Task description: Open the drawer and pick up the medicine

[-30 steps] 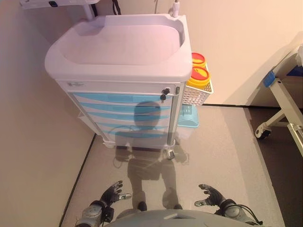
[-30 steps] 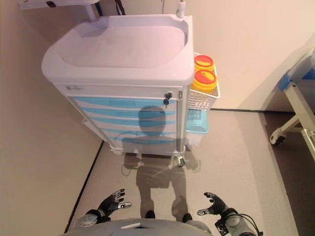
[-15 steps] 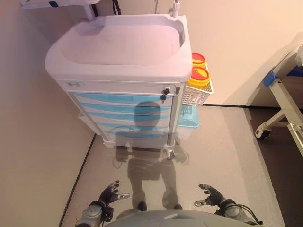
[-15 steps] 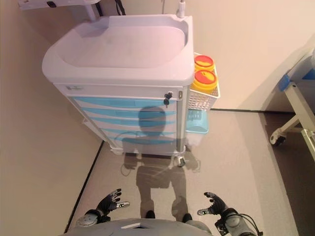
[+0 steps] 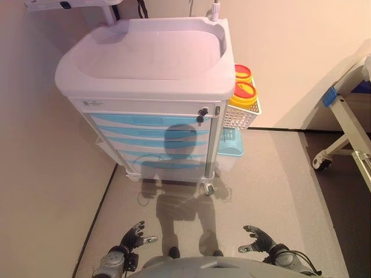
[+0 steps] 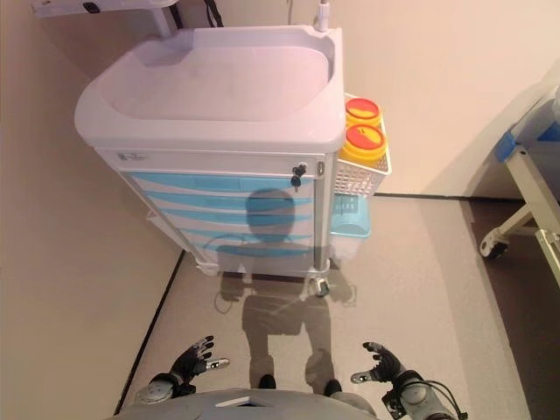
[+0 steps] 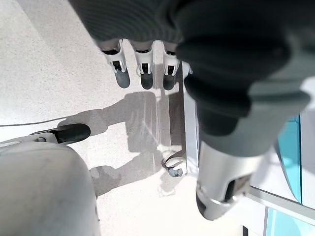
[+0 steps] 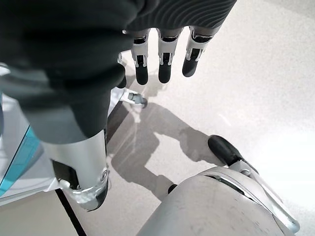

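Right now you have the medical cart standing at twelve o'clock, pushed into the corner of the room, with its pale, empty-looking top tray facing you. Its stack of blue drawers sits flush with the front (every one of them is closed), and a small key lock shows at the upper right of the drawer face. The medicine itself cannot be seen anywhere; nothing of it shows on the cart top or in either hand.

At about one o'clock, a white wire basket hangs on the cart's right side and carries two yellow containers with red lids, one behind the other. Just below the basket, a light blue bin is attached low on the same side. Over at three o'clock you can see part of a bed frame with a caster wheel on the floor.

Your left hand hangs low at seven o'clock and your right hand at five o'clock, both well apart from the cart. Each has its fingers spread and relaxed, holding nothing; the wrist views show straight fingers above the floor, with parts of the cart and your legs also in view.
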Robot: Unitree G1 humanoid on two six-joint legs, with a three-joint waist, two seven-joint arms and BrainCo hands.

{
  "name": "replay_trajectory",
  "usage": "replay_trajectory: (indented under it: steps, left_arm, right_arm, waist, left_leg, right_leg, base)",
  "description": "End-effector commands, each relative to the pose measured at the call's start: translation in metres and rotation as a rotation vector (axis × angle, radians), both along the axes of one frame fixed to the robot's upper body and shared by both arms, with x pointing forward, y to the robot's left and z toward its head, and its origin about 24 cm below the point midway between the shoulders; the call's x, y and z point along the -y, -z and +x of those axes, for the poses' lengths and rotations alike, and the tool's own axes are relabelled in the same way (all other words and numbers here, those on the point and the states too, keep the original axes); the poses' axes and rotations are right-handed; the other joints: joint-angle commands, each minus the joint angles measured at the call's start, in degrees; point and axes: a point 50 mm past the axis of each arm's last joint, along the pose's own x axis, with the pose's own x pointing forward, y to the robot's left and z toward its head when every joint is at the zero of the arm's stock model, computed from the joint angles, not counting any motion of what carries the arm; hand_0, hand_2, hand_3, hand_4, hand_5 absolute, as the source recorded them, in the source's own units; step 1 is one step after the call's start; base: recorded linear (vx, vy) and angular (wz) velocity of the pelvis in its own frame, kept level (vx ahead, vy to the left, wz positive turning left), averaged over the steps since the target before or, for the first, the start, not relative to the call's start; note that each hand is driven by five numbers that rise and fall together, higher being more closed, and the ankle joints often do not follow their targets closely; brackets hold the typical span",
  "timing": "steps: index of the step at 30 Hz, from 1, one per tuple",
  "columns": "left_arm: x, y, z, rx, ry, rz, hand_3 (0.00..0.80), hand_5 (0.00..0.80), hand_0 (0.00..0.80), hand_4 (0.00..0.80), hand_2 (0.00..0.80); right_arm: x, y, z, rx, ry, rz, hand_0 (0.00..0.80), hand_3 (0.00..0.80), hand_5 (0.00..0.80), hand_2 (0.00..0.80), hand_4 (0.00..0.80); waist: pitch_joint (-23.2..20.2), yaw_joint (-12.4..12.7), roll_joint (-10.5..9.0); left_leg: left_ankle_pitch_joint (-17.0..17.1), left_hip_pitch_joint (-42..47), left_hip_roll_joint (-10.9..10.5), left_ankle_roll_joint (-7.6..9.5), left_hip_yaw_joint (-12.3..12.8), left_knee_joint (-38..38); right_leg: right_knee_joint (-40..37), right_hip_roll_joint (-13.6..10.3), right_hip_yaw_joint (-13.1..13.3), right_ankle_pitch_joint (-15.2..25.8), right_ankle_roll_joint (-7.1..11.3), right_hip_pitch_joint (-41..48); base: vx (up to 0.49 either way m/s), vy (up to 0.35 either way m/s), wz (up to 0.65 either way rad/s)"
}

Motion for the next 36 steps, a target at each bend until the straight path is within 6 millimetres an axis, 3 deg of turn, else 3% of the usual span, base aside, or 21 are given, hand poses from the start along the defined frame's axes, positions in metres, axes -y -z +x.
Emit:
replay_trajectory:
  steps: [1,7,11,18,27,29,36]
  left_arm:
    - [-0.015,-0.008,0.018,0.059,-0.103,0.008,0.0,0.0,0.0,0.0,0.0]
    - [-0.02,-0.026,0.053,0.239,-0.193,-0.071,0.0,0.0,0.0,0.0,0.0]
    - [-0.034,-0.046,0.077,0.427,-0.328,-0.152,0.0,0.0,0.0,0.0,0.0]
    - [-0.042,-0.075,0.107,0.688,-0.506,-0.305,0.0,0.0,0.0,0.0,0.0]
    - [-0.048,-0.124,0.152,0.938,-0.534,-0.486,0.0,0.0,0.0,0.0,0.0]
    - [-0.046,-0.138,0.165,0.982,-0.525,-0.574,0.0,0.0,0.0,0.0,0.0]
    - [-0.054,-0.203,0.209,1.15,-0.505,-1.017,0.0,0.0,0.0,0.0,0.0]
  right_arm:
    - [-0.002,-0.008,0.026,0.076,0.005,0.008,0.0,0.0,0.0,0.0,0.0]
    - [0.003,-0.03,0.065,0.243,0.031,0.004,0.0,0.0,0.0,0.0,0.0]
    - [0.005,-0.045,0.088,0.362,0.068,0.007,0.0,0.0,0.0,0.0,0.0]
    - [0.001,-0.052,0.099,0.442,0.09,-0.008,0.0,0.0,0.0,0.0,0.0]
    - [-0.002,-0.052,0.101,0.405,0.005,-0.027,0.0,0.0,0.0,0.0,0.0]
    - [-0.004,-0.053,0.101,0.404,-0.004,-0.02,0.0,0.0,0.0,0.0,0.0]
    - [-0.002,-0.055,0.1,0.414,0.024,0.006,0.0,0.0,0.0,0.0,0.0]
  waist:
    - [2.6,-0.4,-1.4]
    - [9.7,-0.7,-1.06]
    - [14.2,-0.4,-2.65]
    - [17.7,-1.0,-4.19]
    - [19.7,-2.8,-7.31]
    - [20.0,-3.3,-7.77]
    - [20.6,-5.1,-9.42]
  left_leg:
    - [-6.9,-3.2,-3.4,3.65,-0.6,4.2]
    - [-7.8,-12.1,-4.4,5.19,0.1,12.2]
    - [-10.3,-22.3,-4.8,7.08,2.2,22.8]
    - [-12.4,-31.2,-4.6,8.19,3.2,30.0]
    - [-13.3,-35.0,-2.7,7.84,5.1,32.1]
    - [-15.1,-34.7,-2.2,7.53,5.1,32.7]
    - [-15.9,-35.9,-1.9,7.5,5.7,33.8]
  right_leg:
    - [9.1,-3.8,-0.6,-4.8,3.45,-5.2]
    - [16.6,-5.1,0.5,-5.6,2.47,-14.6]
    - [24.4,-5.3,1.7,-6.1,1.45,-24.6]
    - [30.9,-3.6,3.7,-5.9,1.23,-34.3]
    - [30.0,-1.3,5.8,-3.4,1.84,-37.8]
    - [30.3,-0.5,6.6,-4.5,2.35,-37.5]
    - [29.0,0.7,7.9,-3.5,2.23,-37.8]
  base:
    - [-0.067,0.048,-0.03]
    - [-0.183,0.078,-0.06]
    - [-0.181,0.033,-0.1]
    - [-0.048,0.067,-0.15]
    - [0.016,0.035,-0.2]
    - [0.123,0.018,-0.17]
    - [0.067,0.001,-0.23]
